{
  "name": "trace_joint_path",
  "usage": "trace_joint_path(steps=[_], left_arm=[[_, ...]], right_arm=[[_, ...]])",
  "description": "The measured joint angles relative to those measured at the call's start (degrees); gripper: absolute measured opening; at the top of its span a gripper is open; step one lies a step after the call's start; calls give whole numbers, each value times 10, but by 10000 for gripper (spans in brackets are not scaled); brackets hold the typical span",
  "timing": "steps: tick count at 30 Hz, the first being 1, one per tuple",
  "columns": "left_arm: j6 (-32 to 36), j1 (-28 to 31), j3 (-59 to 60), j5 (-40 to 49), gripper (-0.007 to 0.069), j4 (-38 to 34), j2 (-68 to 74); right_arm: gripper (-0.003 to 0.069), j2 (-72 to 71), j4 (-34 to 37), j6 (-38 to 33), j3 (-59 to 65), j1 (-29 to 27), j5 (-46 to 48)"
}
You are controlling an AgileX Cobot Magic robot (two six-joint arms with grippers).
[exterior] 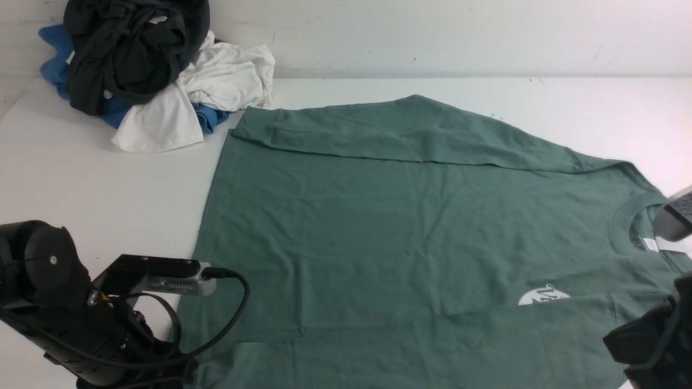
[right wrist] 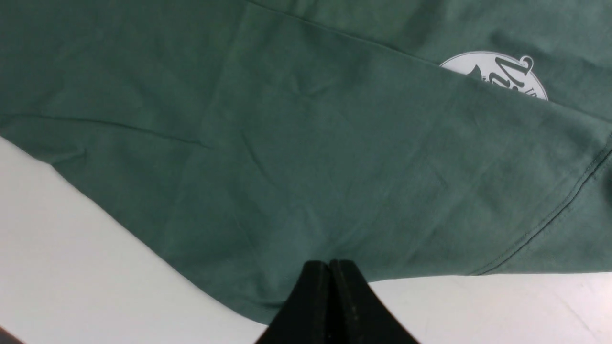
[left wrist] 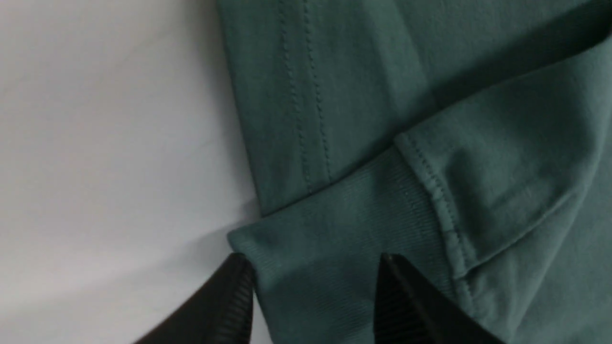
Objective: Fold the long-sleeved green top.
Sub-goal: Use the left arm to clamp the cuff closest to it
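Across the middle of the front view the green long-sleeved top [exterior: 378, 216] lies flat on the white table [exterior: 81, 173], neck toward the right edge, hem toward the left, both sleeves folded over its body. A heap of dark, white and blue clothes [exterior: 151, 70] sits at the upper left.

From the left wrist, the left gripper [left wrist: 313, 277] has its jaws apart, with the ribbed cuff [left wrist: 334, 215] lying between them over the hem.

From the right wrist, the right gripper [right wrist: 330, 270] has its jaws pressed together at the sleeve's edge. That sleeve partly covers the white logo [right wrist: 497, 71].
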Motion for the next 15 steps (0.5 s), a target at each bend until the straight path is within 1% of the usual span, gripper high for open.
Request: trace_joint_path(steps=[4,5,8,10,11,15], left_arm=[[0,-7,0,-13,200,1,2],[0,-7,0,-14,186,1,2],[0,-7,0,-15,72,12,1],[0,-7,0,-16,25,17,-2],[0,-7,0,-16,8,21,-3],[0,-7,0,-16,-7,28,-10]], right_arm=[[-14,0,-1,0,0,0,0],[-14,0,-1,0,0,0,-1],[-14,0,-2,0,0,0,-1],[-14,0,-2,0,0,0,-1],[-14,0,-2,3,0,0,-1],[-14,0,-2,6,0,0,-1]])
